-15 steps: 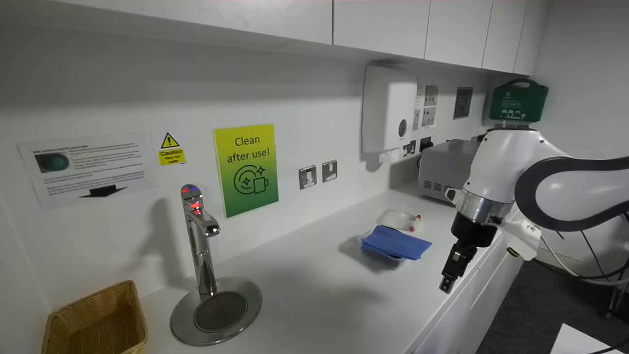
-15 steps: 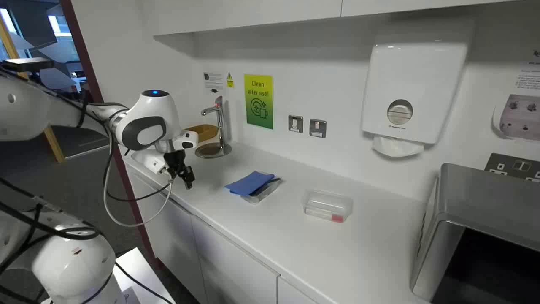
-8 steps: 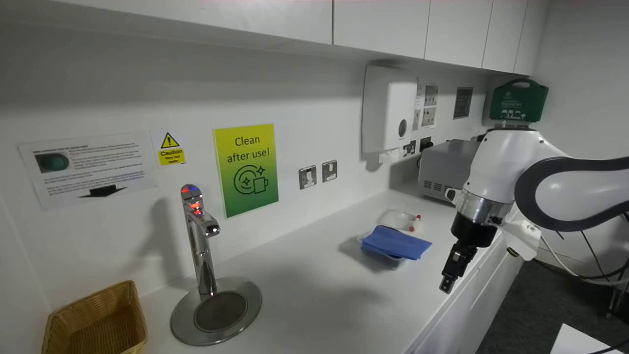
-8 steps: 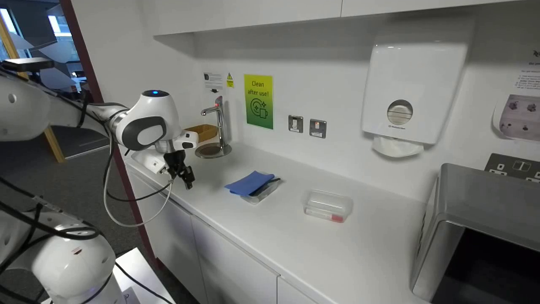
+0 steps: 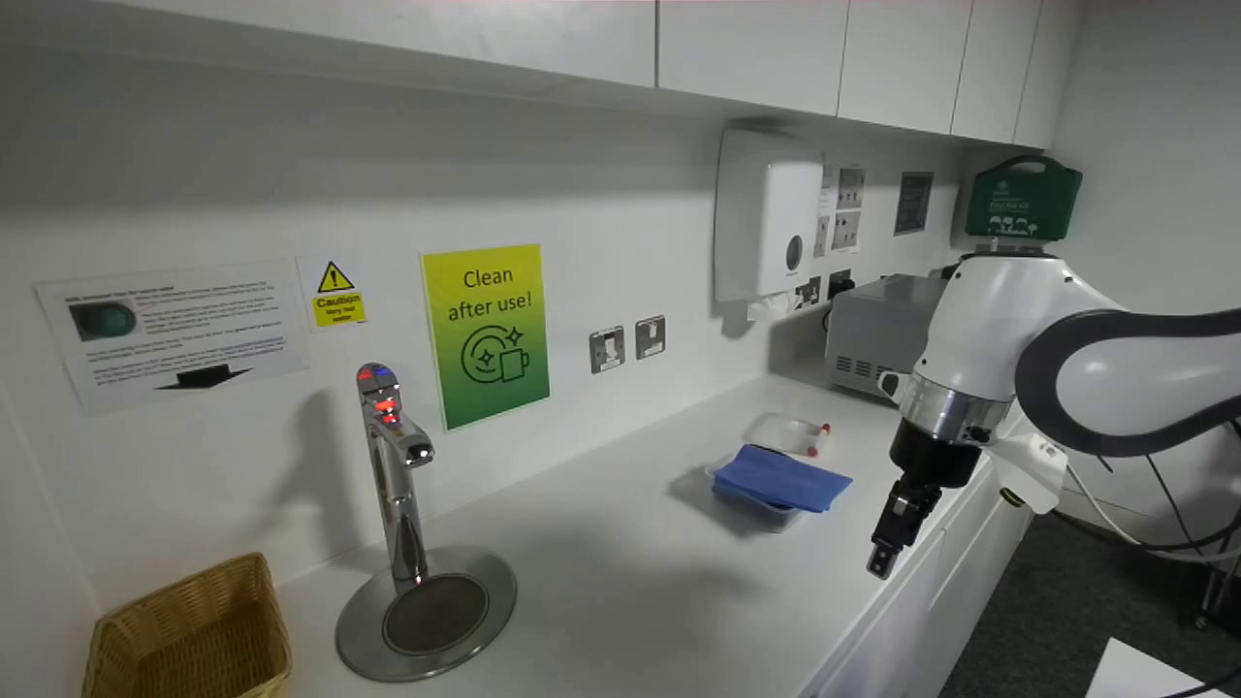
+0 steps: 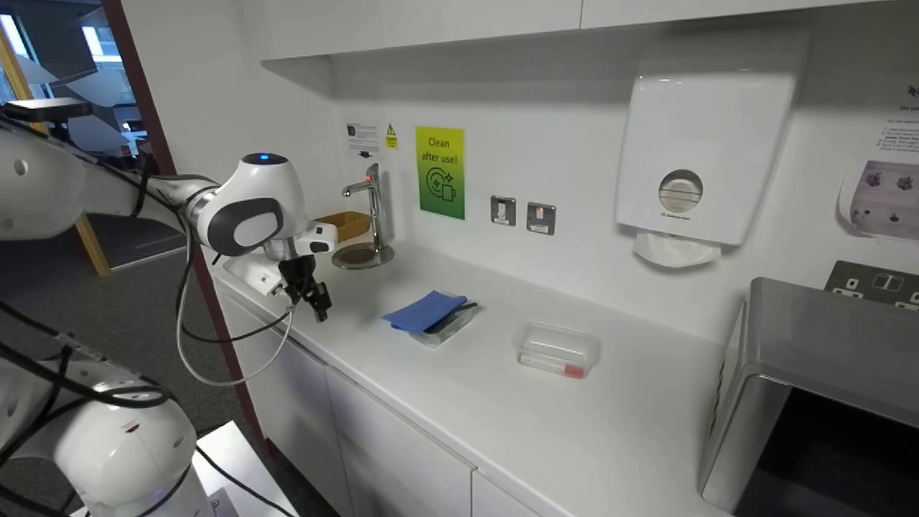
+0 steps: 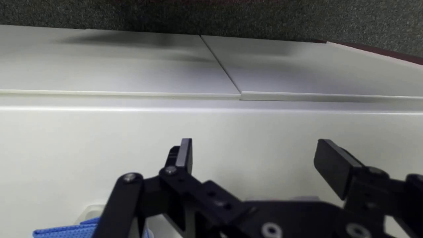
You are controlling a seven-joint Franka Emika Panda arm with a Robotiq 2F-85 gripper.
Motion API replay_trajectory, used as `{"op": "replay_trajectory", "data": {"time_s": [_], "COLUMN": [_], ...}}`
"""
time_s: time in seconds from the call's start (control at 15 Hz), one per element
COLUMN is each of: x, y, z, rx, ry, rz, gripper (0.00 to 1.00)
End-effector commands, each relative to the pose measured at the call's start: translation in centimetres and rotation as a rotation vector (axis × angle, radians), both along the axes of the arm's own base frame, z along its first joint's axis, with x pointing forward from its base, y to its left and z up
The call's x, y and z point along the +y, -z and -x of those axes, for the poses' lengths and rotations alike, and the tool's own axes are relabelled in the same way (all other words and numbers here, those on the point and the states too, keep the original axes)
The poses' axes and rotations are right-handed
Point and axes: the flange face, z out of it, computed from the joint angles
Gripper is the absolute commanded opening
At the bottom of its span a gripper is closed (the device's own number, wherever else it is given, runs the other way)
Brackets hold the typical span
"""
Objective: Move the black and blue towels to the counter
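Counter: bears clear tub.
Blue towel: partly covers black towel, so probably goes first.
Gripper: parted, empty, above near edge, likely for clearance.

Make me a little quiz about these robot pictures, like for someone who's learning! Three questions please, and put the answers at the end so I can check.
1. True or false: the blue towel is hanging over the tap.

2. Fill in the missing word: the poster says "Clean after ___!"

3. Pick one. In the wrist view, the gripper is: A) shut; B) open; C) gripping the blue towel.

Key:
1. False: it lies on top of a clear tub, with something dark under it.
2. use
3. B: its fingers stand apart, with nothing held between them.
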Motion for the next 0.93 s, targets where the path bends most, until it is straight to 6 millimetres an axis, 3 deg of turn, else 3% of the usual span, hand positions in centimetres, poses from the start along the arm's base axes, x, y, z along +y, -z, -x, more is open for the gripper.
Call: {"op": "replay_trajectory", "data": {"time_s": [0.0, 0.6, 0.87], "x": [-0.1, -7.8, -8.2], "y": [-0.4, -2.0, -2.0], "z": [-0.7, -8.2, -10.0], "rx": [-0.042, -0.123, -0.215], "ry": [0.077, 0.588, 0.788], "rz": [-0.012, -0.108, -0.157], "gripper": [1.0, 1.0, 1.0]}}
